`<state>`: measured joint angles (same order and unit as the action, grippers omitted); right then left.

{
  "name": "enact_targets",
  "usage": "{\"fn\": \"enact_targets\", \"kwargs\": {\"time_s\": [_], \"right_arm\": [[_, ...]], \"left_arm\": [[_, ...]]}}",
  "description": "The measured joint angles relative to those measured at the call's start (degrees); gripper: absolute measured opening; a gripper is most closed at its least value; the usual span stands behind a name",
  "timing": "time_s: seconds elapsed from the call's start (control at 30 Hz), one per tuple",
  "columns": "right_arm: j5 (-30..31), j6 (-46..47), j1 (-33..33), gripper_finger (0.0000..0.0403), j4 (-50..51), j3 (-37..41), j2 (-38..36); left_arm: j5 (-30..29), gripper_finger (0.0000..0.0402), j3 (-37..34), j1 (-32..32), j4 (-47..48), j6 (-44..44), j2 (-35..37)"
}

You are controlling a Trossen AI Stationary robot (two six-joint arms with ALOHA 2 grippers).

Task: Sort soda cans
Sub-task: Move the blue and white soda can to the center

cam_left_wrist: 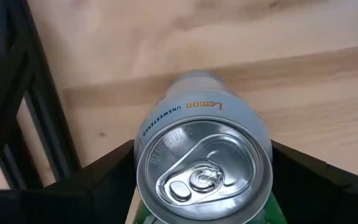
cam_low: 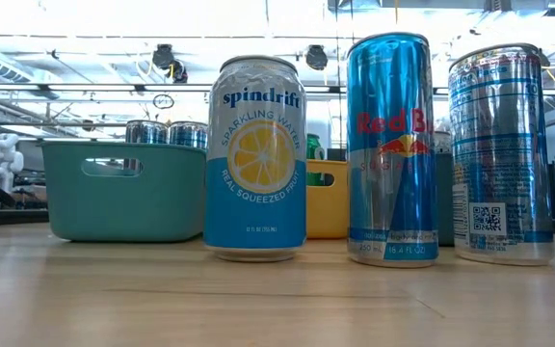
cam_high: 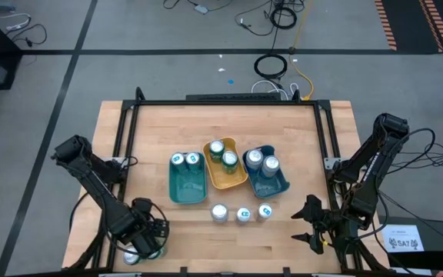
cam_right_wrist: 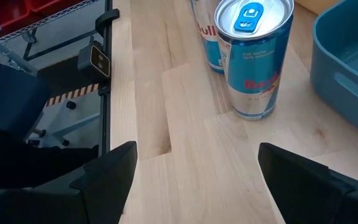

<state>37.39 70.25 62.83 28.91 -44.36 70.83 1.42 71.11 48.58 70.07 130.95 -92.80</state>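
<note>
Left gripper [cam_left_wrist: 201, 186] straddles a lemon can [cam_left_wrist: 204, 146] at the table's near left corner, fingers beside its walls, contact not confirmed. Thin, slick, dentable: grip mid-body. Right gripper [cam_right_wrist: 194, 168] is spread. Only the low view reads the Spindrift can [cam_low: 255, 159]

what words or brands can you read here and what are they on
"spindrift SPARKLING WATER", "REAL SQUEEZED FRUIT": blue and white lemon can, low view.
"Red B", cut off: tall blue Red Bull can.
"UNSWEETENED Lemon": can between the left end effector's fingers.
"SA7": white sheet beside the table.
Silver can: QR code; fine print too small to read.
</note>
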Motion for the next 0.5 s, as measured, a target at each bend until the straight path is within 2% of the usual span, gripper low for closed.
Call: {"fn": "enact_targets", "kwargs": {"time_s": [0.2, 0.3, 0.5], "right_arm": [[0.0, -0.41, 0.01, 0.0327, 0.0, 0.0, 0.0], [0.0, -0.41, 0.0, 0.0327, -0.02, 0.0, 0.0], [0.0, -0.41, 0.0, 0.0327, -1.42, 0.0, 0.0]], "left_arm": [[-10.25, 0.0318, 4.04, -2.64, 0.71, -7.66, 0.1], [-11.08, 0.0318, 6.24, -5.38, -1.45, -16.13, 0.2], [-10.92, 0.0318, 7.41, -11.02, -11.86, -30.52, 0.18]]}}
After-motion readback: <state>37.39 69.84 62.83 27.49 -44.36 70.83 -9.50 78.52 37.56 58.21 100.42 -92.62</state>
